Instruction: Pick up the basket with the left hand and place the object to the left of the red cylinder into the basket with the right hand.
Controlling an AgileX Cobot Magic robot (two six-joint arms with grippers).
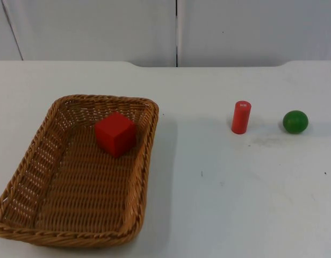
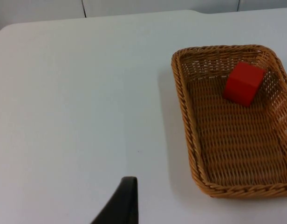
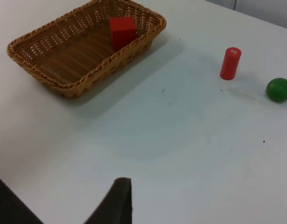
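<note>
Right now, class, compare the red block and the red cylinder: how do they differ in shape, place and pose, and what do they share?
The red block is a cube with flat faces; the red cylinder is round and slender. The block sits inside the basket, toward its far end; the cylinder stands on the bare table beside a green ball. The block looks wider, the cylinder narrower and upright. Both are plain red.

The only marking is a small white label on the flat top of the red cylinder (image 1: 241, 116), seen in the top view and the right wrist view (image 3: 230, 63). Its characters are too small to read. The basket (image 1: 26, 215), the red cube (image 1: 116, 134) and the green ball (image 1: 295, 122) carry no writing.
</note>
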